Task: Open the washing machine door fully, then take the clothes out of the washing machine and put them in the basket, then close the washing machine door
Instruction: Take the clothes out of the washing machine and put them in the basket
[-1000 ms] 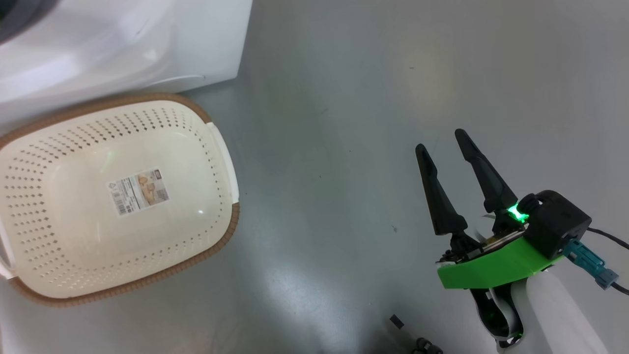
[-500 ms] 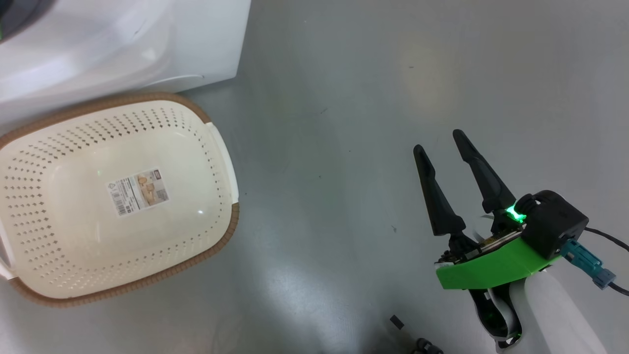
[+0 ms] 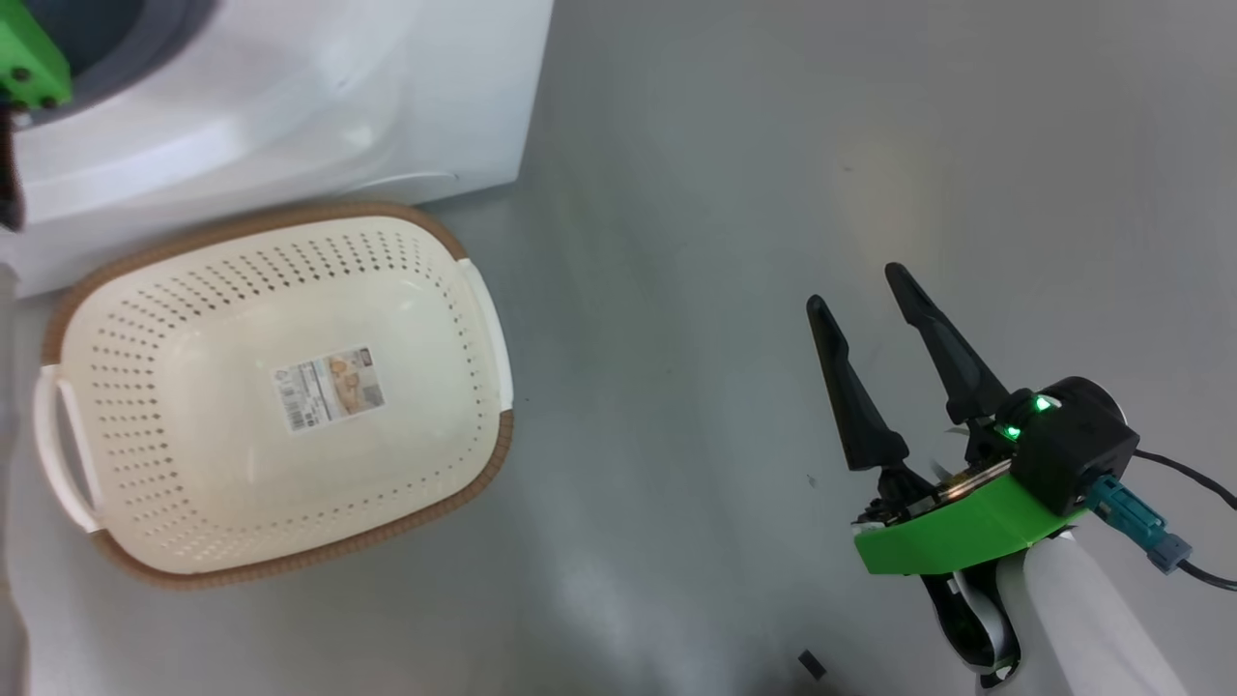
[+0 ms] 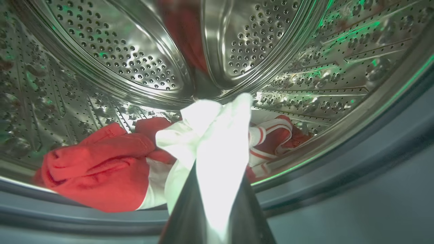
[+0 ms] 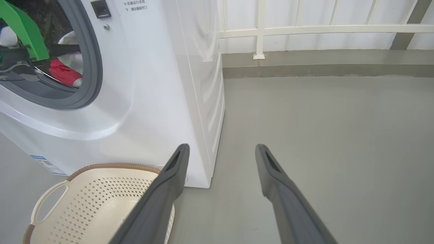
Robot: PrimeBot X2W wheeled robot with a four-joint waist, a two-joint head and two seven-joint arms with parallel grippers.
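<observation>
The left hand [image 4: 218, 108] is inside the drum [image 4: 135, 51] of the washing machine [image 5: 152, 84]. Its two fingers are pressed together on a white cloth [image 4: 176, 135], which bunches up around their tips. I judge the pinch is taken high on the bundle so that the piece can come out over the grey rubber ring [image 5: 91, 67] without dragging. The red clothes [image 4: 98, 176] lie on the drum bottom, a big fold at 8 o'clock from this hand and a striped piece at 3 o'clock. They touch the white cloth, so they may follow it when it is pulled.

The right hand [image 3: 855, 288] is wide open and holds nothing. It hangs over the bare floor [image 3: 676, 290], well apart from the machine, probably to leave free room for the other arm.

The basket [image 3: 290, 217] stands on the floor at 9 o'clock from the right hand, just beside the machine front and below its round opening. This seems chosen so that the way from drum to basket is short. There are no clothes in it.

For writing, a sticker [image 3: 329, 389] with a barcode lies on the basket bottom, but its text is too small to read. A blue label [image 5: 47, 164] sits at the lower corner of the machine, and some small printed lines [image 5: 130, 5] are at the top of its front. I cannot read either.
</observation>
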